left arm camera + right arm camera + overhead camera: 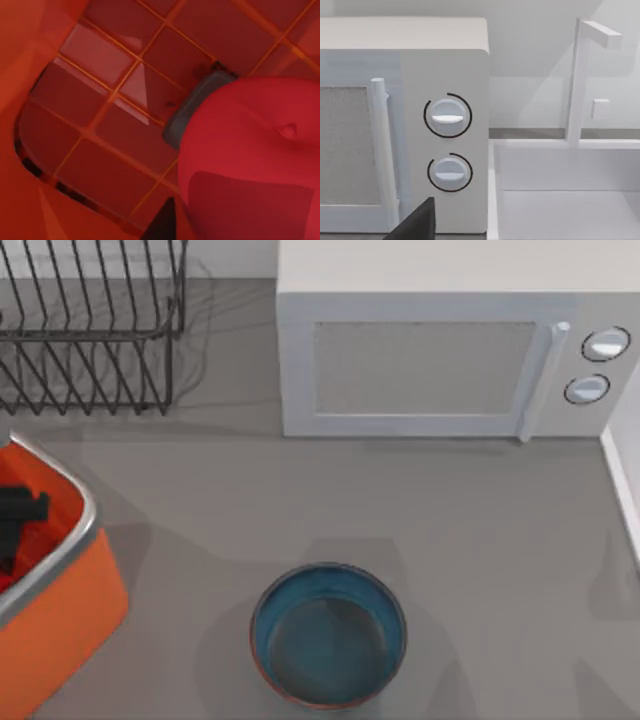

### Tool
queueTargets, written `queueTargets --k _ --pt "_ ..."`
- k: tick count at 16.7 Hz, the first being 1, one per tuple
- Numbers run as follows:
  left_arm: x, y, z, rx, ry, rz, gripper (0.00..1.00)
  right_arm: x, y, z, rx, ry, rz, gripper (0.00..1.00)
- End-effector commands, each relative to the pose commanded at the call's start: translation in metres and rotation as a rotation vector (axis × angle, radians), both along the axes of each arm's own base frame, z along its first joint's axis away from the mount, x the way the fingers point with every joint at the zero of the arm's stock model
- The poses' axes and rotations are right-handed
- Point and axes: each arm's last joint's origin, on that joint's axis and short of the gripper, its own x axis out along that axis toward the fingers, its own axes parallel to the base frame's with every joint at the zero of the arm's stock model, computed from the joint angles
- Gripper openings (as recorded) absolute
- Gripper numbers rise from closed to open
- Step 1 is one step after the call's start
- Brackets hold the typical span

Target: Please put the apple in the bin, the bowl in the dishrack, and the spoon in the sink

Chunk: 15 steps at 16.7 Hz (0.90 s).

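My left gripper [20, 520] hangs inside the orange bin [70, 590] at the table's left edge. In the left wrist view the gripper [179, 171] is shut on the bright-red apple [250, 165], with a grey pad [192, 112] pressed on its side above the bin's gridded floor [100, 165]. The teal-blue bowl [328, 635] stands upright near the table's front middle. The black wire dishrack [85, 325] is at the back left. The white sink [570, 200] lies right of the microwave. The spoon is out of view. A dark part of my right gripper [415, 225] faces the microwave.
A white microwave [440, 350] with two dials [447, 117] takes up the back middle and right. The sink's rim [622, 480] runs along the right edge, with a white tap [580, 75] behind it. Bare grey counter [480, 540] lies between the bowl and the microwave.
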Motion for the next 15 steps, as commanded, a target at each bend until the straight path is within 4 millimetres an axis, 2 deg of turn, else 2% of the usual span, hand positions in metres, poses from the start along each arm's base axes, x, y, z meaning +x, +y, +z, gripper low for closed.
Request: queueTargets --k 2,3,12,15 --pt "0.0 0.0 0.0 0.0 0.0 0.0 0.98 0.0 0.0 0.0 0.0 0.0 0.0 1.0" --pt "0.0 0.0 0.0 0.0 0.0 0.0 1.0 0.0 0.0 0.0 0.0 0.0 0.0 1.0" --pt "-0.0001 -0.0001 0.0002 0.0 -0.001 0.0 1.0 0.0 0.0 0.0 0.0 0.0 0.0 1.0" --pt "-0.0081 -0.0014 0.0014 0.005 -0.052 0.0 1.0 0.0 0.0 0.0 0.0 0.0 0.0 1.0"
